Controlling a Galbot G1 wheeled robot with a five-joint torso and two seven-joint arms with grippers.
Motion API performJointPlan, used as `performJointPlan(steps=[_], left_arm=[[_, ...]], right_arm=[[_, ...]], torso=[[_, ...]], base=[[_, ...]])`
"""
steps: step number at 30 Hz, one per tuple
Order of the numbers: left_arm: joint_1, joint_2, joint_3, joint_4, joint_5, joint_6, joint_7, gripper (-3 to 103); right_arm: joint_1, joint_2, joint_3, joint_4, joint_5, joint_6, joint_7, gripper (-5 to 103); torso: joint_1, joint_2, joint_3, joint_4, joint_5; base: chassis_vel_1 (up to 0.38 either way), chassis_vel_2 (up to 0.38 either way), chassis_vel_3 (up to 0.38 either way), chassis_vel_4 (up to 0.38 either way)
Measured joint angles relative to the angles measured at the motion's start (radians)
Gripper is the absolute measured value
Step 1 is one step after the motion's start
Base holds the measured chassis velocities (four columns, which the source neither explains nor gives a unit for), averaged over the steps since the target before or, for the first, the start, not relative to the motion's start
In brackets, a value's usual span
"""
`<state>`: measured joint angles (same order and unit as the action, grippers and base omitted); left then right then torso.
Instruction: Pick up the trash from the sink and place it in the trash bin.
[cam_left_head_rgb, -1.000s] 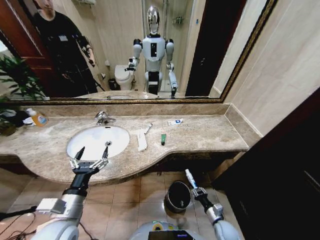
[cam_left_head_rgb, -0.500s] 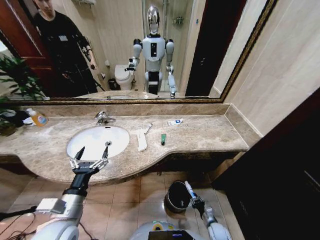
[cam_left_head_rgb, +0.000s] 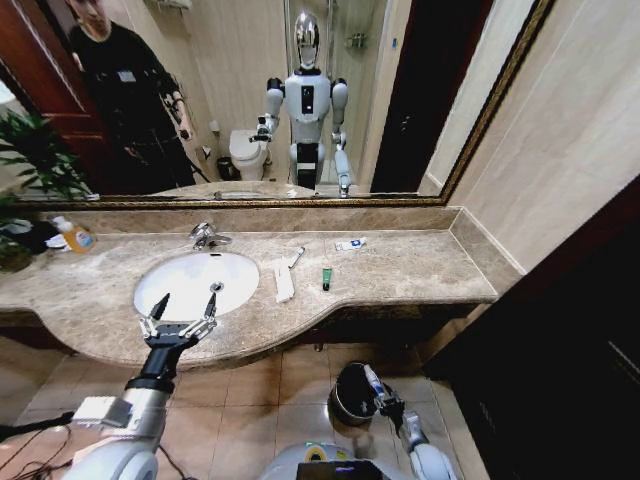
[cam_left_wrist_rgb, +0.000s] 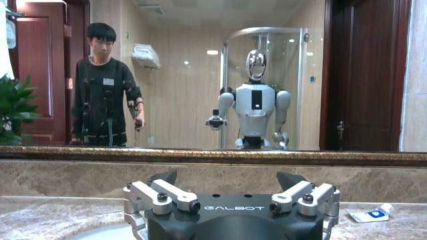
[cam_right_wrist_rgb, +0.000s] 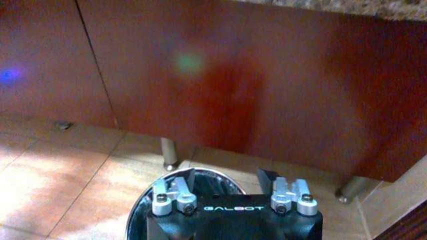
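My left gripper (cam_left_head_rgb: 183, 306) was black, with dark pointed fingertips (cam_left_head_rgb: 160, 300) and silver knuckle blocks behind them, each set with dark round screws. White "GALBOT" lettering ran across the black palm housing just behind those knuckles. Behind that gripper the forearm was black, then a silver-white cuff, then a pale grey upper arm. My right gripper (cam_right_wrist_rgb: 227, 174) had the same black body, silver screw-studded knuckles and white GALBOT mark; its wrist was black with a silver band.

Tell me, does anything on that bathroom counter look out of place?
Yes: toiletry litter lies loose on the marble right of the sink: a long white packet, a dark green mini tube, a thin white stick and a white sachet. Nothing looks spilled or broken.
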<state>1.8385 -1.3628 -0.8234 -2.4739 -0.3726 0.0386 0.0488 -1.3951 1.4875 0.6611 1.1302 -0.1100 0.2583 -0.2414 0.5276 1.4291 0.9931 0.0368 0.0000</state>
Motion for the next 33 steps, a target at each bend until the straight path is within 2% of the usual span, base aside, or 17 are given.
performJointPlan(steps=[1,2,4,7,11,26,29,33], left_arm=[[0.000,0.000,0.000,0.000,0.000,0.000,0.000,100],[0.000,0.000,0.000,0.000,0.000,0.000,0.000,100],[0.000,0.000,0.000,0.000,0.000,0.000,0.000,100],[0.000,0.000,0.000,0.000,0.000,0.000,0.000,100],[0.000,0.000,0.000,0.000,0.000,0.000,0.000,100],[0.000,0.000,0.000,0.000,0.000,0.000,0.000,100],[0.000,0.000,0.000,0.000,0.000,0.000,0.000,100],[0.000,0.000,0.000,0.000,0.000,0.000,0.000,100]], right_arm=[[0.000,0.001,0.000,0.002,0.000,0.002,0.005,65],[-0.002,0.002,-0.001,0.009,-0.001,0.004,0.011,76],[-0.003,0.002,-0.002,0.012,-0.002,0.004,0.012,76],[-0.007,0.003,-0.003,0.020,-0.008,0.007,0.013,91],[-0.008,0.007,-0.002,0.019,-0.014,0.018,0.016,99],[-0.016,0.016,-0.001,0.036,0.010,0.041,0.026,100],[-0.043,0.008,-0.007,0.112,0.058,0.033,0.032,100],[-0.062,0.003,-0.008,0.182,0.067,0.038,0.051,100]], torso=[[0.000,0.000,0.000,0.0000,0.0001],[0.000,0.000,0.000,0.0000,0.0000],[0.000,0.000,0.000,0.0000,0.0000],[0.000,0.000,0.000,0.0000,0.0000],[0.000,0.000,0.000,0.0000,0.0000],[0.000,0.000,0.000,0.0000,0.0001],[0.000,0.000,0.000,0.0000,-0.0001],[0.000,0.000,0.000,0.0000,0.0000]], base=[[0.000,0.000,0.000,0.000],[0.000,0.000,0.000,0.000],[0.000,0.000,0.000,0.000],[0.000,0.000,0.000,0.000],[0.000,0.000,0.000,0.000],[0.000,0.000,0.000,0.000],[0.000,0.000,0.000,0.000],[0.000,0.000,0.000,0.000]])
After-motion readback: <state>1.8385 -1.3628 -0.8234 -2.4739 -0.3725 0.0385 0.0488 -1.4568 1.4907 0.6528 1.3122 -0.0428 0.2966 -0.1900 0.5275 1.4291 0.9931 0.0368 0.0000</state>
